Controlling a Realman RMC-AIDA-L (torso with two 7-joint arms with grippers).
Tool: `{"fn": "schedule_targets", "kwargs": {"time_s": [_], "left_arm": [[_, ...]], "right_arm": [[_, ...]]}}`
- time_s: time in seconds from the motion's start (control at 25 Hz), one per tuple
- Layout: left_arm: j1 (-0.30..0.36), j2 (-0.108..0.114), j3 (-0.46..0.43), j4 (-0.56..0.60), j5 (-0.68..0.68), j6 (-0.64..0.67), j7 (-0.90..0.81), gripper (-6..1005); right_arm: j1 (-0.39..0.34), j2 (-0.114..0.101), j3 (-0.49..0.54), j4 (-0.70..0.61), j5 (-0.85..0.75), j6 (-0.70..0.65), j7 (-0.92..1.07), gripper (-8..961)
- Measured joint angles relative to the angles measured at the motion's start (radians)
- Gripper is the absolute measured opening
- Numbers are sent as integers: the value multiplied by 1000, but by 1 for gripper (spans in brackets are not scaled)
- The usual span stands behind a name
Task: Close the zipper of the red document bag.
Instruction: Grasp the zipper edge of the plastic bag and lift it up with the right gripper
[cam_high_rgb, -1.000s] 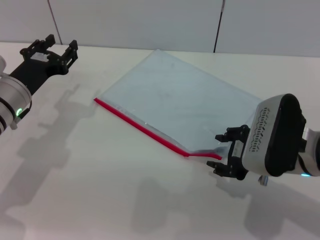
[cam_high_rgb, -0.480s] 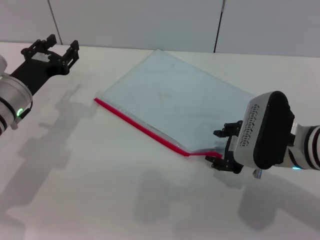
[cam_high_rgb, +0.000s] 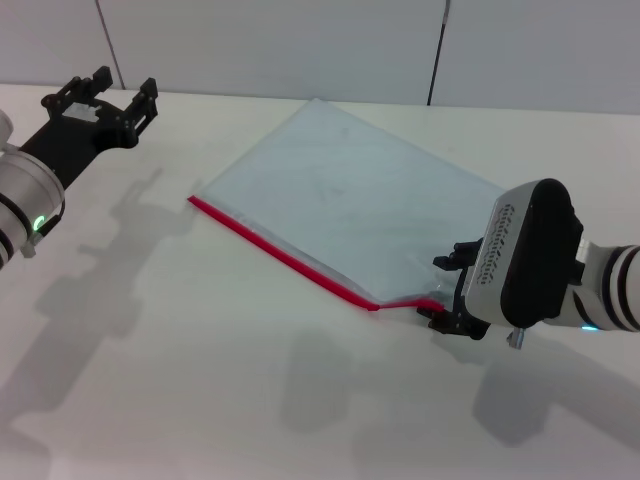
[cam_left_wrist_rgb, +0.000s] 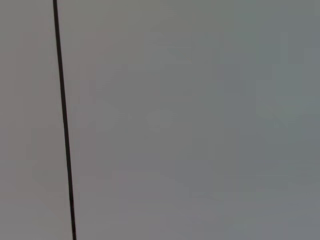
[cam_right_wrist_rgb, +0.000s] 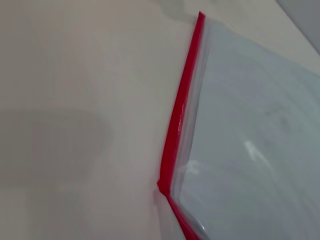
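A plain white counter (cam_high_rgb: 200, 400) fills the head view, carrying soft grey shadows of the arms, and behind it runs a pale grey wall (cam_high_rgb: 270, 45) split by dark vertical seams; the left wrist view shows only that wall with one seam. At the far left the left gripper (cam_high_rgb: 112, 92) hangs above the counter's back corner, well apart from everything else, its black jaws standing apart and holding nothing. Toward the middle the bag (cam_high_rgb: 350, 205) lies flat and turned at an angle, one corner near the wall. Its zipper (cam_high_rgb: 285, 255) runs along the edge facing the robot, straight until a kink near the right end, where the strip bends and lifts slightly; the right wrist view shows that bend (cam_right_wrist_rgb: 165, 186) close up. At the right the right gripper (cam_high_rgb: 449, 296) sits low at that end of the zipper, touching or just beside it; its jaws stand apart and are not clamped on the strip.
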Motion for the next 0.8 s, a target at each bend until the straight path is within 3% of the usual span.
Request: {"fn": "schedule_targets", "kwargs": {"time_s": [0.32,0.8], "left_arm": [[1,0,0,1,0,0,0,595],[0,0,6,1,0,0,0,590]], "right_arm": [[15,-1,8,12,41,0,2,629],[22,-1,15,15,52,-3,5,177]]}}
